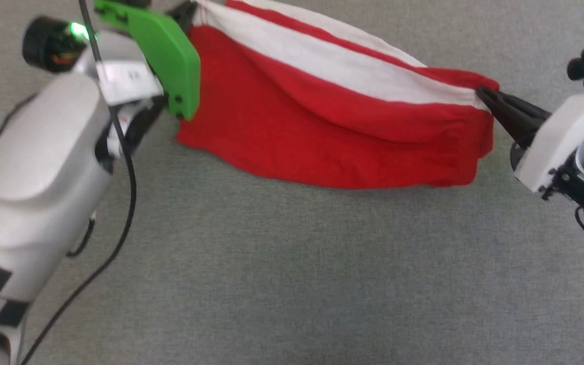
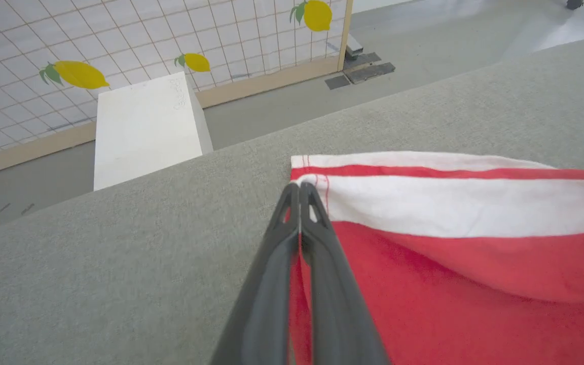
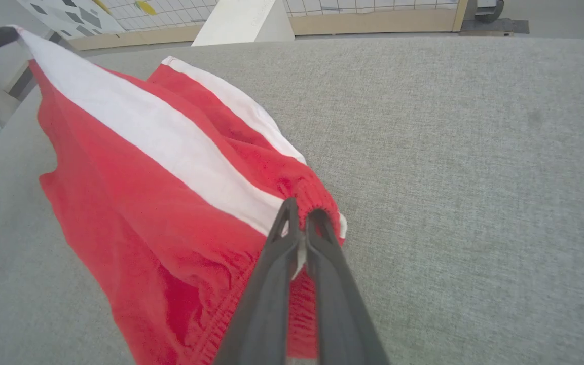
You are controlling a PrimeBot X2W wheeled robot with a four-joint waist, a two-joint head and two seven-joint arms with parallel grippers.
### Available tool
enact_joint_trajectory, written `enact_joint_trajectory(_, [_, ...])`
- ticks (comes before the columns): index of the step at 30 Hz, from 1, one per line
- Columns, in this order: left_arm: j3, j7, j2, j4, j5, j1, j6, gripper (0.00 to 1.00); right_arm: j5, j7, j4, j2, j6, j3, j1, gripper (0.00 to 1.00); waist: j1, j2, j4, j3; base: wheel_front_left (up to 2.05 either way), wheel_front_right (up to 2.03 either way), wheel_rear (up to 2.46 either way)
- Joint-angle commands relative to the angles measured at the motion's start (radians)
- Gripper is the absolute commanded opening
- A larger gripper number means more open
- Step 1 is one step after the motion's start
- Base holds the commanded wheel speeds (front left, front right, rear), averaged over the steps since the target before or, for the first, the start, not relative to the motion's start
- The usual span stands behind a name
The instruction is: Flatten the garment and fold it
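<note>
1. Athletic shorts (image 1: 322, 137), bright red with a white side stripe, hang stretched between two robot arms over a grey fabric-covered worktop (image 1: 271, 284). The lower edge sags onto the surface toward its near side, while the top edge is lifted clear.
2. The left end effector (image 2: 299, 188) is pinched together on the white-trimmed hem corner. The right end effector (image 3: 299, 210) is clamped on the gathered waistband at the other end of the same stripe.
3. By the look of the scene, the task is at an early stage. The cloth is taut along one side but droops in loose folds below, with the second white stripe (image 3: 231, 106) lying behind on the worktop. Laying the shorts flat, smoothing them and making every fold after this first one all appear left to do.
4. No brand or logo shows on the shorts. A white block (image 2: 145, 126) beyond the worktop carries faint handwriting near its top edge, too small to read. A pale label (image 1: 130, 76) on the left wrist is blurred. A tile-patterned panel printed with lemons (image 2: 79, 75) stands behind.
</note>
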Motion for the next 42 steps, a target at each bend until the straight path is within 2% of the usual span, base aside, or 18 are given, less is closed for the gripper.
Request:
enact_joint_trajectory(1, [0.001,-0.008,-0.008,0.026,0.016,-0.039,-0.010,0.00,-0.022,0.007,-0.003,0.017,-0.001,-0.008,-0.022,0.00,-0.0001,0.0000,-0.032,0.049,0.00,0.00,0.00])
enact_joint_trajectory(10, [-0.026,-0.018,-0.051,0.201,0.054,-0.174,-0.079,0.00,-0.143,0.018,0.010,0.096,-0.001,-0.045,-0.069,0.00,-0.0001,0.0000,-0.066,0.106,0.00,0.00,0.00])
enact_joint_trajectory(17, [-0.045,-0.036,-0.072,0.307,0.064,-0.207,-0.113,0.00,-0.188,0.009,0.025,0.127,-0.001,-0.056,-0.087,0.00,-0.0001,0.0000,-0.077,0.126,0.00,0.00,0.00])
enact_joint_trajectory(18, [-0.045,-0.046,-0.075,0.322,0.066,-0.210,-0.115,0.19,-0.193,0.007,0.028,0.131,-0.001,-0.060,-0.089,0.00,-0.0001,0.0000,-0.076,0.127,0.00,0.00,0.00])
enact_joint_trajectory(19, [-0.045,-0.055,-0.079,0.333,0.068,-0.211,-0.113,0.52,-0.199,0.006,0.033,0.133,-0.001,-0.065,-0.090,0.00,-0.0001,0.0000,-0.075,0.126,0.00,0.00,0.00])
enact_joint_trajectory(20, [-0.044,-0.068,-0.085,0.346,0.070,-0.212,-0.110,1.00,-0.207,0.002,0.040,0.137,-0.001,-0.078,-0.091,0.00,-0.0001,0.0000,-0.072,0.125,0.00,0.00,0.00])
enact_joint_trajectory(21, [-0.044,-0.081,-0.089,0.355,0.072,-0.213,-0.109,1.00,-0.215,-0.003,0.044,0.140,-0.001,-0.086,-0.092,0.44,-0.0001,0.0000,-0.069,0.123,0.00,0.00,0.00])
enact_joint_trajectory(22, [-0.045,-0.095,-0.094,0.366,0.074,-0.213,-0.111,1.00,-0.223,-0.004,0.050,0.143,-0.001,-0.092,-0.092,1.00,-0.0001,0.0000,-0.064,0.118,0.00,0.00,0.00])
enact_joint_trajectory(28, [-0.033,-0.200,-0.128,0.402,0.069,-0.205,-0.122,1.00,-0.215,-0.021,0.035,0.132,-0.001,-0.094,-0.079,1.00,-0.0001,0.0000,-0.028,0.053,0.00,0.00,0.00])
enact_joint_trajectory(34, [-0.013,-0.338,-0.141,0.392,0.062,-0.158,-0.128,1.00,-0.218,-0.104,-0.011,0.058,-0.001,-0.055,-0.036,1.00,-0.0001,0.0000,0.020,-0.055,0.00,0.00,0.00])
enact_joint_trajectory(38, [0.007,-0.432,-0.134,0.355,0.054,-0.078,-0.099,1.00,-0.238,-0.200,-0.036,0.004,-0.001,-0.015,0.020,1.00,-0.0001,0.0000,0.053,-0.130,0.00,0.00,0.00])
enact_joint_trajectory(42, [0.026,-0.511,-0.106,0.281,0.047,0.042,-0.041,1.00,-0.258,-0.274,-0.033,-0.008,-0.001,-0.014,0.096,1.00,-0.0001,0.0000,0.084,-0.194,0.00,0.00,0.00])
